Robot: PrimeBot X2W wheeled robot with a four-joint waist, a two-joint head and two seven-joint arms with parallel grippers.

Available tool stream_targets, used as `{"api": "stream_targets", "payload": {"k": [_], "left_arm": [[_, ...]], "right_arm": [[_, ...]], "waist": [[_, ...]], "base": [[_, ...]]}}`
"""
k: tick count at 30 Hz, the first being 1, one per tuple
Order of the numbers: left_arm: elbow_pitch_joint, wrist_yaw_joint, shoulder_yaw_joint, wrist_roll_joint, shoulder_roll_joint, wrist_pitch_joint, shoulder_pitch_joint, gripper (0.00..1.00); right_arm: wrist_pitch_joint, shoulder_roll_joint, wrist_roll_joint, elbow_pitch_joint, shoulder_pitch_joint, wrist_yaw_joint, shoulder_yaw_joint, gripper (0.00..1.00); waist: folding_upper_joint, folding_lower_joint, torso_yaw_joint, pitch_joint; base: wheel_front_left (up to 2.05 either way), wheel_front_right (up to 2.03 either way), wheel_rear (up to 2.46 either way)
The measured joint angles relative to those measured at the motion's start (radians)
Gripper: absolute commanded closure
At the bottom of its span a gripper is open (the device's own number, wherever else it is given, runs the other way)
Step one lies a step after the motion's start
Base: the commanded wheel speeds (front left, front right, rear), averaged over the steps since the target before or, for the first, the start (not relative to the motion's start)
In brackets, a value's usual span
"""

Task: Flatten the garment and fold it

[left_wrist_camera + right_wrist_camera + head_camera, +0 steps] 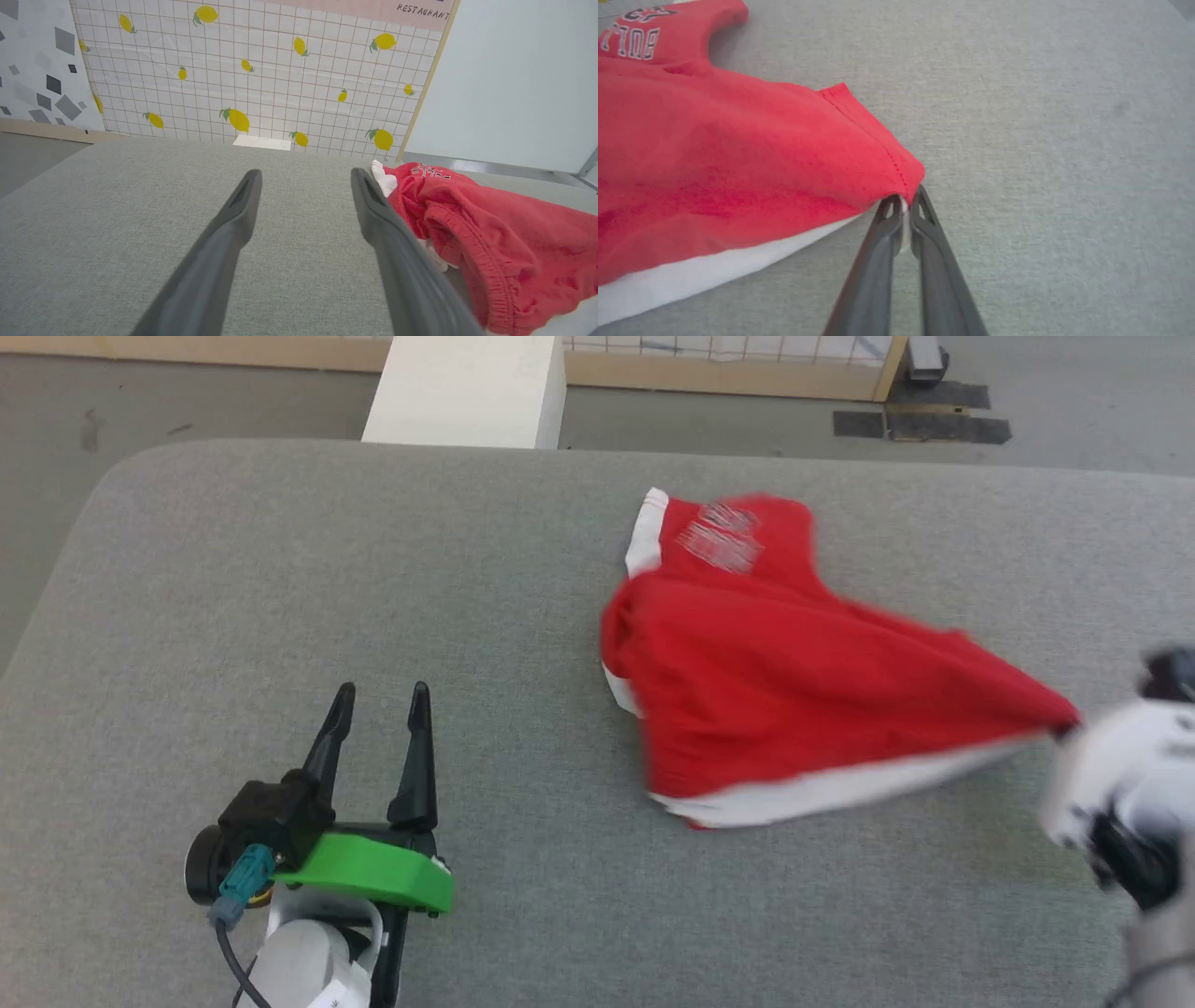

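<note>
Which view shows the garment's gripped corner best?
The right wrist view: the right gripper pinches the garment by its corner, close and sharp. The head view shows that corner blurred; the left wrist view shows the other end.

Grey fabric table [373, 569] w/ lemon-grid wall [261, 70] behind

The garment [747, 691] is bright red with a white edge and white letters [630, 42]. The table [373, 569] is plain grey. The left gripper [383, 691] has black fingers [417, 756], a green cover [373, 877] and a blue-green plug [245, 875]. The wall [280, 70] has white squares with yellow lemons [238, 120].
</note>
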Motion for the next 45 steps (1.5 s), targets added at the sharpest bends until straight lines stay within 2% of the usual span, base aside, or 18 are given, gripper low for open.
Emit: {"api": "stream_targets", "payload": {"k": [3, 5, 6, 7, 13, 16, 21, 26, 34, 35, 36, 37, 42, 45], "left_arm": [[0.003, -0.003, 0.000, 0.010, -0.002, 0.000, 0.002, 0.00], [0.006, -0.005, 0.001, 0.017, -0.003, 0.000, 0.008, 0.00], [0.008, -0.008, 0.001, 0.017, -0.003, 0.000, 0.010, 0.00], [0.012, -0.011, 0.001, 0.017, -0.004, 0.000, 0.011, 0.00], [0.017, -0.023, -0.005, 0.007, -0.006, 0.001, 0.011, 0.00], [0.012, -0.046, -0.044, -0.040, -0.011, 0.055, 0.008, 0.00], [0.018, -0.075, -0.216, -0.097, -0.024, 0.305, -0.024, 0.00], [0.083, -0.083, -0.364, -0.122, -0.029, 0.545, -0.107, 0.00], [0.216, -0.083, -0.392, -0.104, 0.000, 0.676, -0.196, 0.00], [0.222, -0.083, -0.396, -0.106, 0.001, 0.679, -0.196, 0.64], [0.223, -0.083, -0.396, -0.114, 0.000, 0.676, -0.196, 0.96], [0.224, -0.083, -0.398, -0.120, 0.000, 0.676, -0.196, 1.00], [0.217, -0.083, -0.417, -0.150, 0.002, 0.647, -0.196, 1.00], [0.204, -0.084, -0.437, -0.163, 0.005, 0.621, -0.201, 1.00]], "right_arm": [[0.050, 0.004, -0.043, -0.038, 0.086, 0.000, -0.104, 1.00], [0.067, 0.034, -0.041, -0.058, 0.128, 0.000, -0.143, 0.98], [0.063, 0.047, -0.037, -0.068, 0.137, 0.000, -0.149, 0.03], [0.052, 0.062, -0.027, -0.081, 0.142, 0.000, -0.158, 0.00], [-0.120, 0.078, 0.059, -0.163, 0.142, 0.000, -0.227, 0.00], [-0.183, 0.079, 0.105, -0.169, 0.158, 0.000, -0.234, 0.00], [-0.212, 0.080, 0.145, -0.164, 0.214, 0.000, -0.199, 0.00], [-0.221, 0.080, 0.166, -0.145, 0.217, 0.000, -0.163, 0.00], [-0.252, 0.080, 0.189, -0.111, 0.215, 0.000, -0.136, 0.00], [-0.256, 0.080, 0.189, -0.107, 0.215, 0.000, -0.137, 0.00], [-0.261, 0.080, 0.189, -0.104, 0.215, 0.000, -0.139, 0.00], [-0.263, 0.080, 0.189, -0.101, 0.215, 0.000, -0.140, 0.00], [-0.272, 0.080, 0.189, -0.091, 0.215, 0.000, -0.147, 0.00], [-0.271, 0.080, 0.183, -0.093, 0.212, 0.000, -0.145, 0.00]], "waist": [[0.0000, 0.0000, -0.008, -0.010], [0.0000, 0.0000, -0.016, -0.013], [0.0000, 0.0000, -0.019, -0.014], [0.0000, 0.0000, -0.023, -0.015], [0.0000, 0.0000, -0.040, -0.025], [0.0000, 0.0000, -0.051, -0.032], [0.0000, 0.0000, -0.083, -0.037], [0.0000, 0.0000, -0.122, -0.025], [0.0000, 0.0000, -0.180, 0.013], [0.0000, 0.0000, -0.187, 0.018], [0.0000, 0.0000, -0.192, 0.023], [0.0000, 0.0000, -0.196, 0.026], [0.0000, 0.0000, -0.197, 0.037], [0.0000, 0.0000, -0.171, 0.034]], "base": [[0.00, 0.00, 0.00], [0.00, 0.00, 0.00], [0.00, 0.00, 0.00], [0.00, 0.00, 0.00], [0.00, 0.00, 0.00], [0.00, 0.00, 0.00], [0.00, 0.00, 0.00], [0.00, 0.00, 0.00], [0.00, 0.00, 0.00], [0.00, 0.00, 0.00], [0.00, 0.00, 0.00], [0.00, 0.00, 0.00], [0.00, 0.00, 0.00], [0.00, 0.00, 0.00]]}}
